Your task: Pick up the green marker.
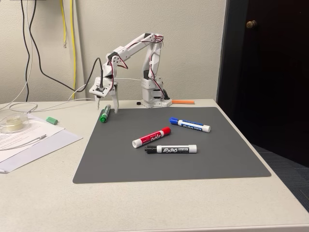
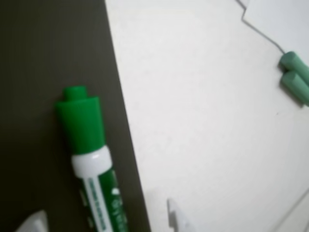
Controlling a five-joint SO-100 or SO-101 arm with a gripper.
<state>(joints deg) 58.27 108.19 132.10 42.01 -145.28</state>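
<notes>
The green marker [image 1: 105, 115] lies at the far left edge of the dark grey mat [image 1: 193, 159] in the fixed view, its length running roughly along that edge, well apart from the 3 other markers. The blue marker [image 1: 190, 125], the red marker [image 1: 152, 137] and the black marker [image 1: 171, 149] sit together nearer the mat's middle, so the green one can be approached without crowding.

The gripper [image 1: 107, 100] hangs just above the green marker, pointing down, with its fingers [image 1: 115, 99] spread. In the wrist view the green marker [image 2: 91, 159] fills the lower left, cap away from the camera, with 1 white fingertip [image 2: 33, 223] on its left and another [image 2: 177, 217] on its right over the pale table [image 2: 203, 96]. That straddle seems meant to let the fingers close across the barrel, not along it; nothing is pinched yet.

2 small green pieces [image 2: 295, 77] rest on the table by the papers [image 1: 29, 137], apart from the mat.
</notes>
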